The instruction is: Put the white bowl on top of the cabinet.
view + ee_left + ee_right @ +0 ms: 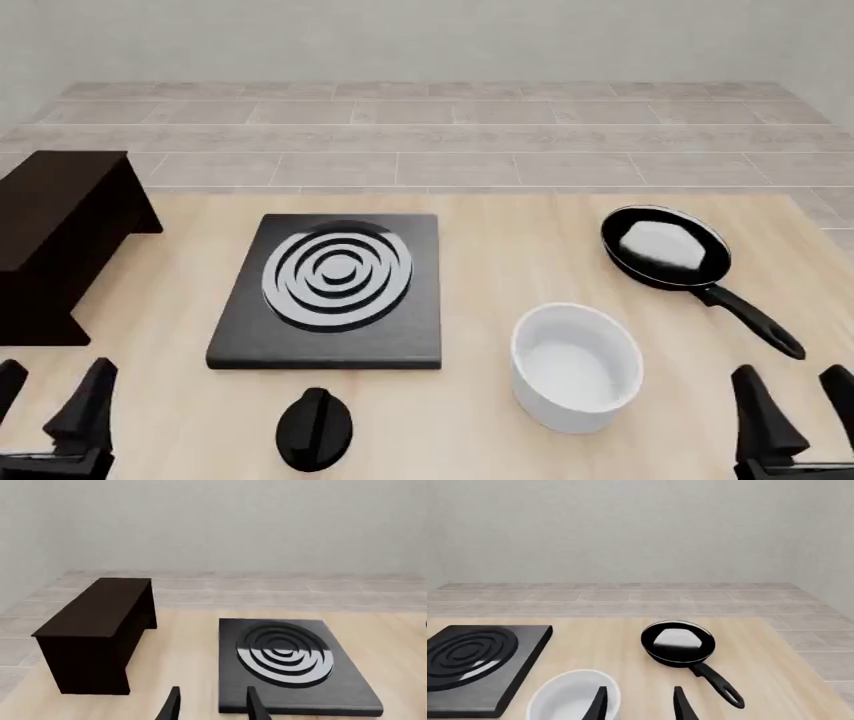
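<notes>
Starting at the far left of the front view, your cabinet is standing at the table's left edge, its flat top bare. Your left gripper is hovering low at the near left corner, fingers spread apart and gripping nothing. Just to its right, the black stove plate with grey rings is lying flat, and a small black knob-like piece is sitting on the wood in front of it. Further right, the white bowl is sitting upright on the table, well apart from the cabinet. Behind it, the frying pan is resting with its handle pointing toward the near right. Your right gripper is hanging at the near right corner, fingers parted, beside the bowl but not touching it.
</notes>
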Controlling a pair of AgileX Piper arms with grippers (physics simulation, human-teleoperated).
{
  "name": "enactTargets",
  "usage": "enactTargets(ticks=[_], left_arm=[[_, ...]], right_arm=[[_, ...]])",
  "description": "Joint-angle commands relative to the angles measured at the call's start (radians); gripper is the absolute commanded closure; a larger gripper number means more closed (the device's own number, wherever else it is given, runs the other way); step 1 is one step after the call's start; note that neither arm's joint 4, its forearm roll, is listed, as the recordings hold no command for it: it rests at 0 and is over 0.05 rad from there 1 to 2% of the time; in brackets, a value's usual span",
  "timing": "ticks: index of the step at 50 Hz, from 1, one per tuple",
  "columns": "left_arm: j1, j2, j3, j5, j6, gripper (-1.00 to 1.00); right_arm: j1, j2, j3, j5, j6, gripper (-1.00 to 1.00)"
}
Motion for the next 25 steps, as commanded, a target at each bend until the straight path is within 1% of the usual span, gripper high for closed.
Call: enactTargets(ticks=[1,2,3,4,5,7,9,10,13,15,16,17,18,19,20,21,24,25], left_arm=[[-0.034,-0.043,0.038,-0.052,-0.02,-1.0],[-0.051,-0.042,0.021,-0.04,0.005,-1.0],[-0.051,-0.04,0.016,-0.039,0.006,-1.0],[-0.039,-0.048,-0.005,-0.012,-0.036,-1.0],[-0.034,-0.041,-0.007,-0.018,-0.052,-1.0],[-0.042,-0.039,-0.016,-0.015,-0.04,-1.0],[-0.042,-0.023,-0.027,-0.013,-0.053,-1.0],[-0.053,-0.014,-0.038,-0.005,-0.055,-1.0],[-0.107,-0.02,-0.081,0.04,-0.021,-1.0],[-0.115,-0.016,-0.111,0.07,-0.024,-1.0],[-0.115,-0.016,-0.111,0.07,-0.024,-1.0],[-0.159,-0.013,-0.164,0.109,-0.036,-1.0],[-0.213,-0.01,-0.195,0.134,0.017,-1.0],[-0.192,-0.017,-0.225,0.16,0.023,-1.0],[-0.17,-0.023,-0.245,0.177,-0.011,-1.0],[-0.175,-0.013,-0.285,0.203,-0.03,-1.0],[-0.177,0.008,-0.301,0.213,-0.016,-1.0],[-0.169,0.031,-0.331,0.23,-0.027,-1.0]], right_arm=[[0.0,0.02,-0.001,-0.013,0.007,-1.0],[0.0,0.009,-0.002,-0.005,0.002,-1.0],[0.0,0.003,-0.002,-0.002,-0.001,-1.0],[0.0,0.003,-0.002,-0.002,-0.001,-1.0],[0.0,0.003,-0.002,0.0,0.001,-1.0],[0.0,0.006,-0.003,0.002,0.008,-1.0],[0.0,0.012,-0.001,-0.005,0.007,-1.0],[0.0,0.002,-0.003,0.003,0.002,-1.0],[0.001,-0.002,-0.003,0.005,0.0,-1.0],[0.0,0.0,-0.003,0.008,0.006,-1.0],[0.0,0.0,-0.003,0.008,0.006,-1.0],[0.0,0.001,-0.002,0.005,0.006,-1.0],[0.0,-0.001,-0.002,0.004,0.003,-1.0],[0.001,-0.002,-0.002,0.003,-0.001,-1.0],[0.001,-0.004,-0.003,0.005,-0.002,-1.0],[0.001,-0.003,-0.003,0.006,0.0,-1.0],[0.0,-0.003,-0.003,0.01,0.005,-1.0],[0.0,-0.003,-0.004,0.011,0.006,-1.0]])
